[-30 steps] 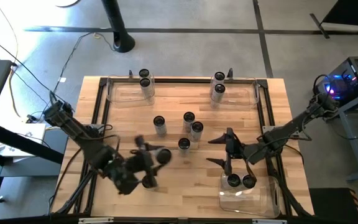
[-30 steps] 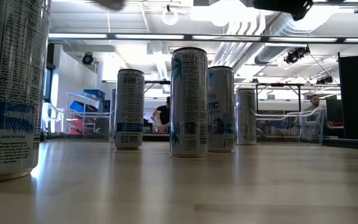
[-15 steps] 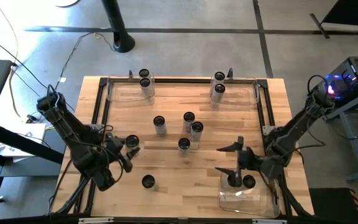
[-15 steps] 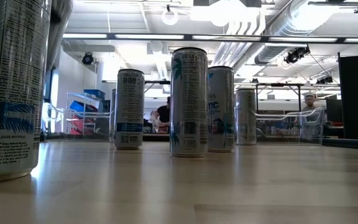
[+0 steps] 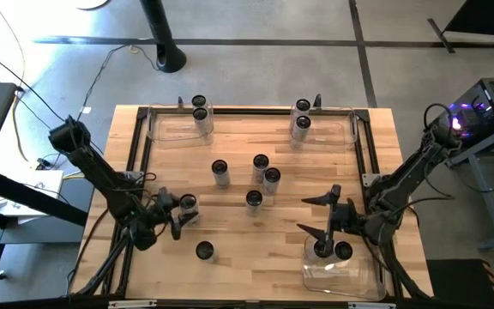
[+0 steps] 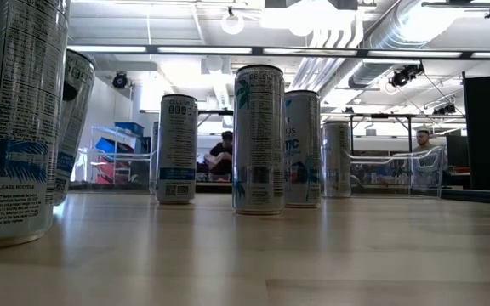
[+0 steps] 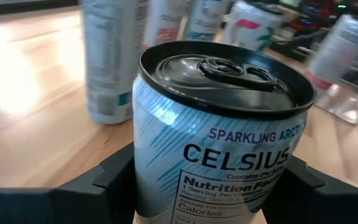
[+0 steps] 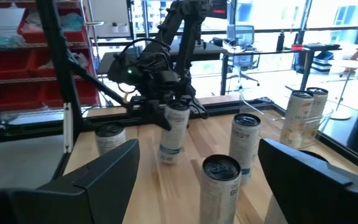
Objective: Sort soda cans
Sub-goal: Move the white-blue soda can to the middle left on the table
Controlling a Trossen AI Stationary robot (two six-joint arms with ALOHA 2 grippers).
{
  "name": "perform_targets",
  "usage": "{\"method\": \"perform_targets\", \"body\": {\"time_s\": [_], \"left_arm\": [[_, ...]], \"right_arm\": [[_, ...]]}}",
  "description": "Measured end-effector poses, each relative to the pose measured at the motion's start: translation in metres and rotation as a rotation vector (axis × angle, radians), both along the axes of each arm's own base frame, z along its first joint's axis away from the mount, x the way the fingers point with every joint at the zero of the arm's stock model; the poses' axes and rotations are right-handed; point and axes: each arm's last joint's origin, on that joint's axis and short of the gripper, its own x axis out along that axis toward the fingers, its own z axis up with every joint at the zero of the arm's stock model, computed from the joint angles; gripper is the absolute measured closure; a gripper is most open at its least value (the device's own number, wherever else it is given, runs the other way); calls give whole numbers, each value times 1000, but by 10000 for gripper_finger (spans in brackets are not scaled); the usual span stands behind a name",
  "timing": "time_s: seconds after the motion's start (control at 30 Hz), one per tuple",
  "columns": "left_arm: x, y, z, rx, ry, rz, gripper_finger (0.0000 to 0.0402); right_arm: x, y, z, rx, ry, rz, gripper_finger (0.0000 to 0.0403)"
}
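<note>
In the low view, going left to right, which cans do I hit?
Big near can → tilted can → upright can → tall centre can → can just behind it → far can.

Middle of the table (image 5: 230, 232) is the tight spot: four cans (image 5: 260, 163) bunched close, narrow gaps between them. Left gripper (image 5: 181, 212) clamps a can (image 5: 187, 202) just left of that bunch, with a lone can (image 5: 204, 250) near it. Right gripper (image 5: 322, 215) hangs spread wide by the near bin (image 5: 376, 273). Far bins (image 5: 168, 133) have cans only at one end, and the wood between them lies bare.
</note>
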Motion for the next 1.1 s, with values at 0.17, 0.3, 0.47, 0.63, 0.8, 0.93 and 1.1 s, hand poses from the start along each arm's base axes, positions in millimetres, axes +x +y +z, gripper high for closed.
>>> {"method": "perform_targets", "body": {"time_s": [0.17,0.3,0.47,0.63,0.8,0.93,1.1], "left_arm": [[-1,1,-3,54,9,-42,141],[-1,1,-4,58,16,-53,118],[0,-2,-3,36,34,-98,101],[1,-3,0,38,21,-110,98],[1,-3,10,35,-8,-147,97],[3,-6,26,64,-32,-174,96],[8,-12,51,134,-60,-207,96]], "right_arm": [[4,-5,0,3,-1,-24,79],[6,-7,0,22,-4,-38,79],[6,-7,-1,19,3,-29,79],[7,-9,-1,59,-12,-85,79],[13,-18,-1,58,-13,-133,79],[18,-37,3,56,-11,-200,79],[24,-79,3,54,56,-311,80]]}}
